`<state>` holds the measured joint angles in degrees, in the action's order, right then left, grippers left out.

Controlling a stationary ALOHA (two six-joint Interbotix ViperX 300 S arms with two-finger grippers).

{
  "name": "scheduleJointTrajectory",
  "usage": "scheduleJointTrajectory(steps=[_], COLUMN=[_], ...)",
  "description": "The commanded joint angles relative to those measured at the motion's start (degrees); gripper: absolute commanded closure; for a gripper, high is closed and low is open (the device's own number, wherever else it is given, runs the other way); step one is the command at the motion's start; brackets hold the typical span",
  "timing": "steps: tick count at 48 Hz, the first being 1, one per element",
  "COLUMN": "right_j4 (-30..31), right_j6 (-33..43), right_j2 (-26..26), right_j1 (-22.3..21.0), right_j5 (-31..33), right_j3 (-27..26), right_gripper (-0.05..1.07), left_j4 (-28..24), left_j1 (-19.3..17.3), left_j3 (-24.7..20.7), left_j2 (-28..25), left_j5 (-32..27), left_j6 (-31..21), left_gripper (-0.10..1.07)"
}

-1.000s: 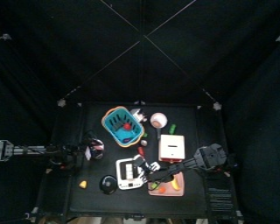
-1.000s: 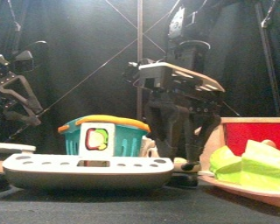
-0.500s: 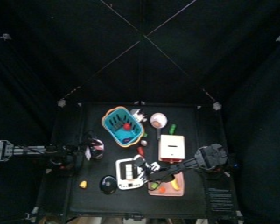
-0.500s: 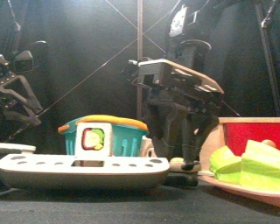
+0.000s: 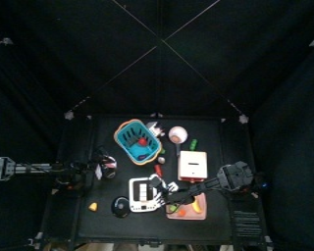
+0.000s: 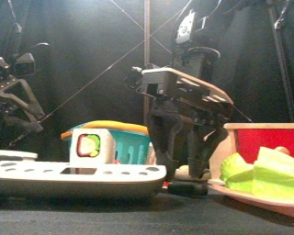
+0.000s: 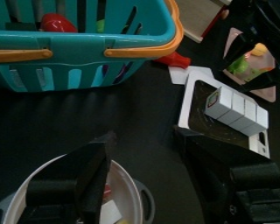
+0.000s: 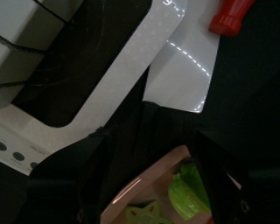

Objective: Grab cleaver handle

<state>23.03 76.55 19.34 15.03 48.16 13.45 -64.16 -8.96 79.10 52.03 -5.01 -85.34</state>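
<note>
In the right wrist view the cleaver's broad white blade lies on the black table, and its dark handle runs back from it between the jaws. My right gripper is open, one jaw on each side of the handle, gripping nothing. From above, the right gripper sits at the table's front right, over the edge of the pink tray. My left gripper rests open above a grey bowl at the table's left.
A teal basket with an orange rim stands mid-table, a cream box to its right. A white toy stove lies close beside the cleaver. A green toy lies on the pink tray. A red piece lies beyond the blade.
In the front view the white toy stove has slid to the left. The right arm has sunk slightly, jaws still wide. The left arm has not moved.
</note>
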Motion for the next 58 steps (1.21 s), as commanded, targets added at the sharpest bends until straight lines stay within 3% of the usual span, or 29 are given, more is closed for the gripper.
scheduleJointTrajectory(steps=[1,30,58], right_j4=[0.0,0.0,-0.4], right_j6=[-0.1,-0.1,-0.1], right_j2=[-0.4,0.1,-0.9], right_j1=[-0.3,-0.4,-0.4], right_j5=[-0.7,-0.7,-0.4], right_j3=[-0.7,-0.5,-0.9], right_gripper=[0.09,0.13,0.46], left_j4=[-0.1,-0.1,-0.1], left_j1=[0.1,0.1,0.1], left_j3=[-0.8,-0.8,-0.8], left_j2=[-0.1,-0.1,-0.1], left_j5=[0.1,0.2,0.1], left_j6=[0.0,0.1,0.1], left_gripper=[0.07,0.07,0.07])
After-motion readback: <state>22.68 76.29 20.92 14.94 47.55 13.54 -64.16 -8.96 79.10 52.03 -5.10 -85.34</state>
